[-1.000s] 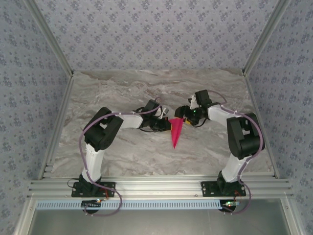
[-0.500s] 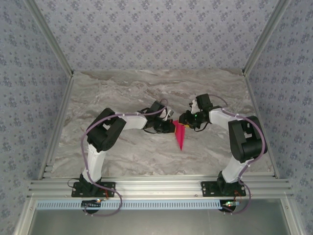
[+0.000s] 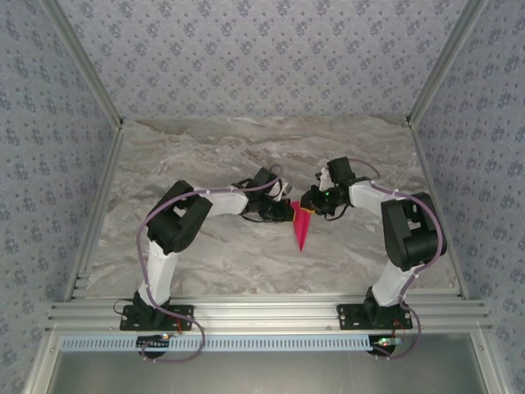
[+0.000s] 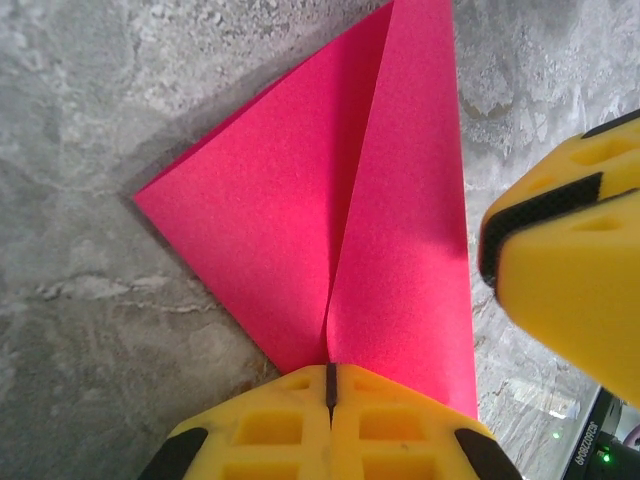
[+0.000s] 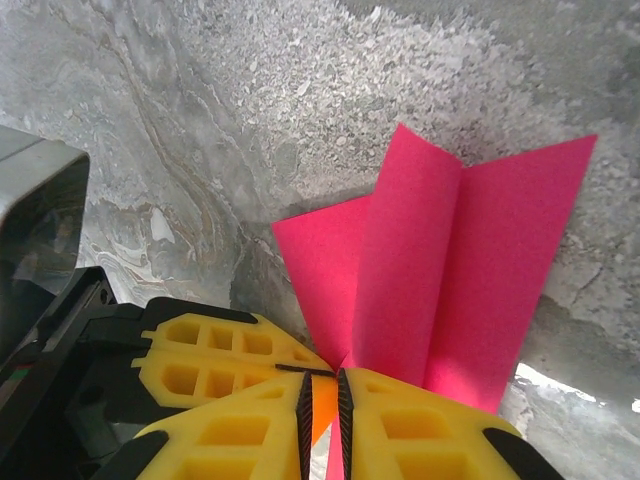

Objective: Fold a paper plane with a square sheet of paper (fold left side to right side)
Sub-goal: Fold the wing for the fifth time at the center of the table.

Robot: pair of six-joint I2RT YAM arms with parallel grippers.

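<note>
Our left end effector reached in from the left, near the middle of the grey marbled counter, at the tip of a white and black arm. In the left wrist view its yellow fingers were pressed together, leaving only a thin dark seam between them. They were closed on the near edge of the paper plane. The plane's centre crease ran straight down into that seam.

Between the two arms was the paper plane, made of magenta-pink paper. From above it looked like a narrow pointed dart. Its wide end sat between the end effectors and its sharp tip pointed toward the near edge of the counter. In the left wrist view one flap spread flat to the left and a second flap rose beside the crease.

To the right, the right end effector met the plane's wide end from the opposite side, close to the left one. In the right wrist view its yellow fingers were drawn nearly together. A slim gap showed between them, so they were not clamped on the paper plane. The plane's flaps fanned upward from the fingertips. In the left wrist view one of those fingers stood just beside the paper's right edge.
</note>
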